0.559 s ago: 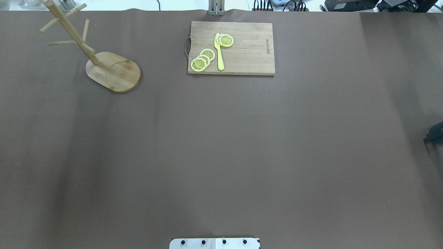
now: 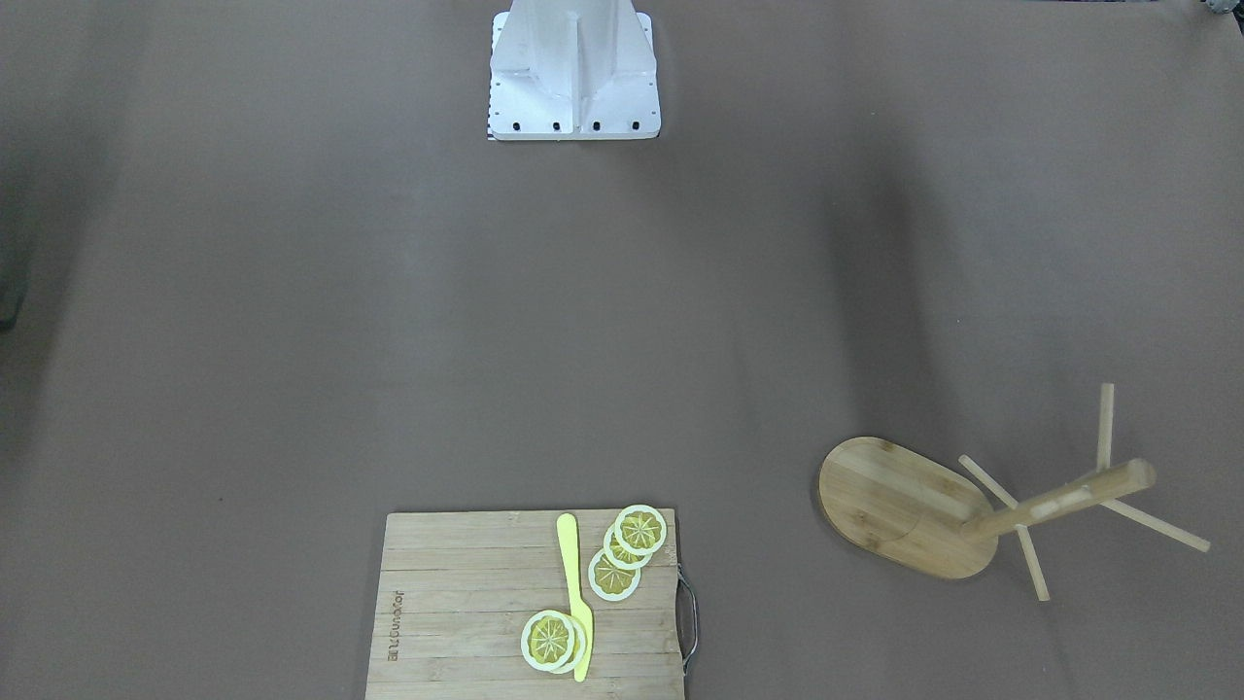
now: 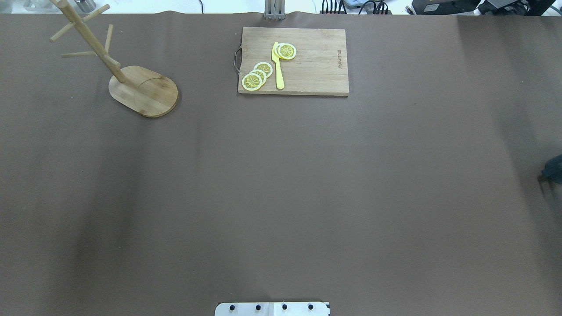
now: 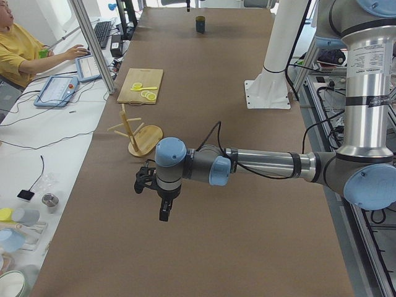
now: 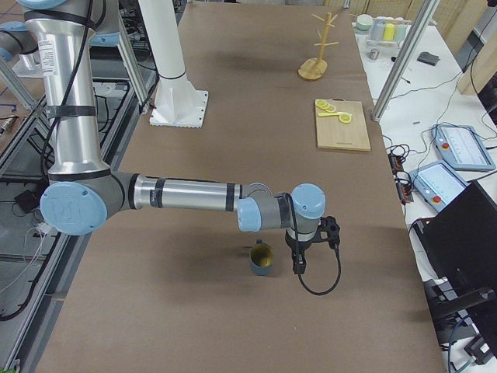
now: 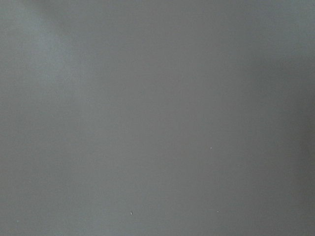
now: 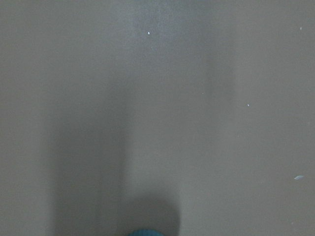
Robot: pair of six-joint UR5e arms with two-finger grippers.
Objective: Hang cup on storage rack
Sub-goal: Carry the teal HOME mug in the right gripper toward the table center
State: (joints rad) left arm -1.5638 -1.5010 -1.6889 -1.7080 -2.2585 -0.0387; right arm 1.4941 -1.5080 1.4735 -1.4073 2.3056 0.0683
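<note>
The blue-grey cup (image 5: 262,259) stands upright on the brown table near its right end, olive inside showing. It is small and far in the exterior left view (image 4: 200,23), and a sliver shows at the overhead view's right edge (image 3: 554,169). My right gripper (image 5: 299,262) hangs just beside the cup. It shows only in the exterior right view, so I cannot tell if it is open. The wooden storage rack (image 3: 145,90) stands at the far left with bare pegs, and also shows in the front view (image 2: 904,506). My left gripper (image 4: 164,212) hovers above the table near the rack (image 4: 139,133); I cannot tell its state.
A slatted cutting board (image 3: 293,60) with lemon slices (image 3: 257,75) and a yellow knife (image 3: 278,66) lies at the far middle edge. The robot's white base (image 2: 573,73) stands at the near middle edge. An operator (image 4: 18,46) sits beyond the far side.
</note>
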